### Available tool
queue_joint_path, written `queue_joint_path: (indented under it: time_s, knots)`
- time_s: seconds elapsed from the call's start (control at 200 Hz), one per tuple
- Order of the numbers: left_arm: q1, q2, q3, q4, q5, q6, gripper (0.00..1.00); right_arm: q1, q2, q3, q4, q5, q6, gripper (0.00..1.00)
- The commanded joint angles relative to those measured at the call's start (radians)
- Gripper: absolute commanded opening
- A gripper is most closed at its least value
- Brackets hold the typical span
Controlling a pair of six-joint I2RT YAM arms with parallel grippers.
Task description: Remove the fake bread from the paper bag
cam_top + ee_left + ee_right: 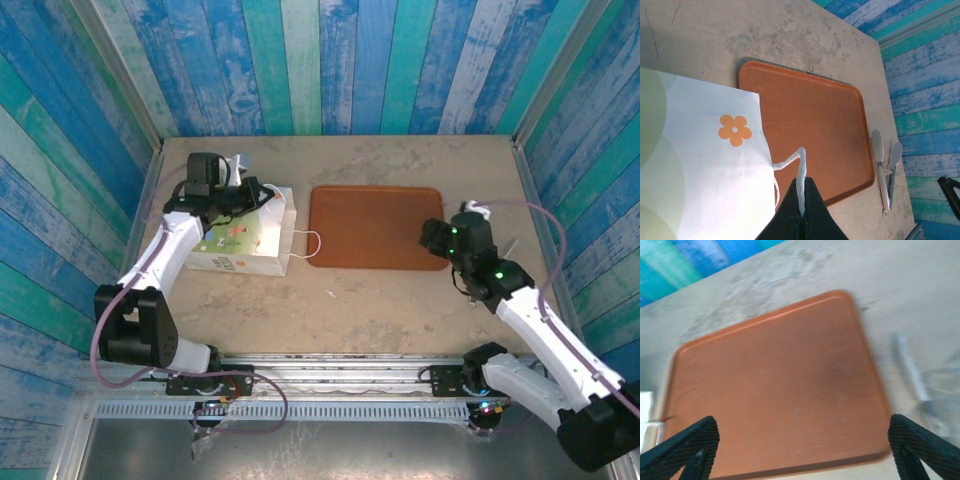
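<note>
Left of the tray [375, 227], the left gripper [801, 192] pinches the paper bag [695, 165] by its handle [801, 167].
This grip is probably meant to steady the bag's mouth, while the right gripper [802, 440] hangs spread over the tray's right edge.

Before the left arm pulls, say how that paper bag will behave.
Probably floppy: the left gripper pinches only a thin loop handle, so the paper bag may sag or swing. Lying on its wide side, it likely drags rather than tips.
</note>
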Motion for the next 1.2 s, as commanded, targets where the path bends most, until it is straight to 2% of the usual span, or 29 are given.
queue_joint_path:
  time_s: [0.0, 0.19, 0.371, 0.641, 0.922, 1.197]
  knots:
    - [-0.005, -0.093, -0.032, 0.070, -0.010, -0.053, 0.00, -0.125, -0.042, -0.032, -0.132, -0.030, -0.013, 1.00]
    - [-0.005, -0.118, -0.035, 0.109, -0.019, -0.082, 0.00, -0.351, -0.003, -0.028, -0.250, -0.162, -0.066, 1.00]
    - [-0.005, -0.123, -0.035, 0.123, -0.017, -0.093, 0.00, -0.478, 0.183, 0.046, -0.379, -0.192, -0.107, 1.00]
    - [-0.005, -0.125, -0.045, 0.106, -0.031, -0.073, 0.00, -0.485, 0.421, 0.130, -0.427, -0.190, -0.164, 1.00]
    - [-0.005, -0.130, -0.055, 0.100, -0.042, -0.064, 0.00, -0.490, 0.530, 0.094, -0.347, -0.205, -0.199, 1.00]
    - [-0.005, -0.137, -0.053, 0.082, -0.048, -0.057, 0.00, -0.495, 0.638, 0.096, -0.249, -0.272, -0.209, 0.90]
